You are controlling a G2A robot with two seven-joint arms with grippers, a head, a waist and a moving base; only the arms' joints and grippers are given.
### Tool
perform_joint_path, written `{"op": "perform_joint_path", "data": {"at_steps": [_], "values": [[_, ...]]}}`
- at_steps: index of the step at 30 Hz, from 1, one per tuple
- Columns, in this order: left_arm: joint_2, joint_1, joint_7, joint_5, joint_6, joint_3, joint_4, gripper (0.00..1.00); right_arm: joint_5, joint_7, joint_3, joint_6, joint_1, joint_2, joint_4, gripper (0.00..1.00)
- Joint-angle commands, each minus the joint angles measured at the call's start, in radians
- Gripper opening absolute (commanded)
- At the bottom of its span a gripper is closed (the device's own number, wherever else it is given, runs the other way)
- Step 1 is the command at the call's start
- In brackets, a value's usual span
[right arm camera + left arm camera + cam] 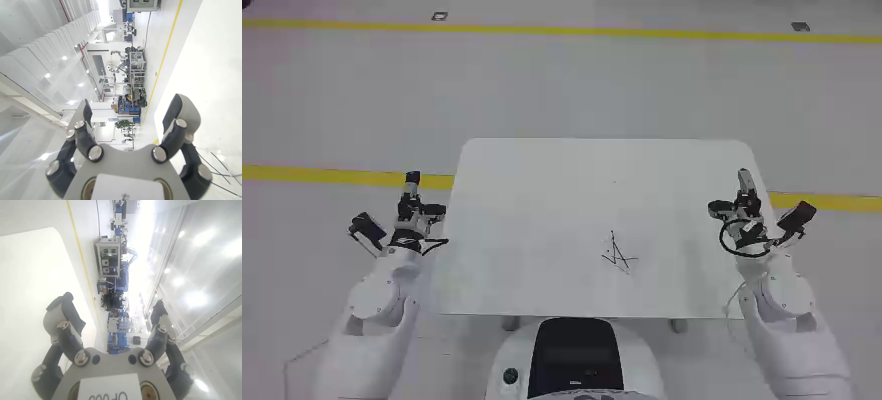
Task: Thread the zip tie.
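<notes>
Zip ties (618,256): thin black strips lying crossed in a loose pile on the white table (542,200), on its near half, right of centre. Nothing is touching them.

Left pincer (412,183) (113,301): jaws spread wide, nothing between them. It sits off the table's left edge, over the floor and well apart from the ties.

Right pincer (744,180) (132,101): also gaping and empty. It sits at the table's right edge, closer to the ties than the left one but still well clear.

Both point away from the robot, toward the yellow floor line (302,174).
</notes>
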Motion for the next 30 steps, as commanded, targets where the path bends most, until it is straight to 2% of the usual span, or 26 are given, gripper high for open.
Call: {"op": "perform_joint_path", "data": {"at_steps": [1, 7, 12, 14, 30], "values": [[0.000, 0.000, 0.000, 0.000, 0.000, 0.000, 0.000, 1.00, -0.014, 0.006, -0.001, -0.004, 0.003, 0.001, -0.006, 1.00], [0.000, 0.000, 0.000, 0.000, 0.000, 0.000, 0.000, 1.00, -0.178, 0.070, -0.058, -0.006, 0.008, 0.002, -0.013, 1.00], [0.000, 0.000, 0.000, 0.000, 0.000, 0.000, 0.000, 1.00, -0.400, 0.091, -0.133, 0.030, 0.009, 0.003, -0.005, 1.00], [0.000, 0.000, 0.000, 0.000, 0.000, 0.000, 0.000, 1.00, -0.404, 0.087, -0.154, 0.015, 0.006, 0.000, -0.002, 1.00], [0.000, 0.000, 0.000, 0.000, 0.000, 0.000, 0.000, 1.00, -0.404, 0.087, -0.154, 0.015, 0.006, 0.000, -0.002, 1.00]]}}
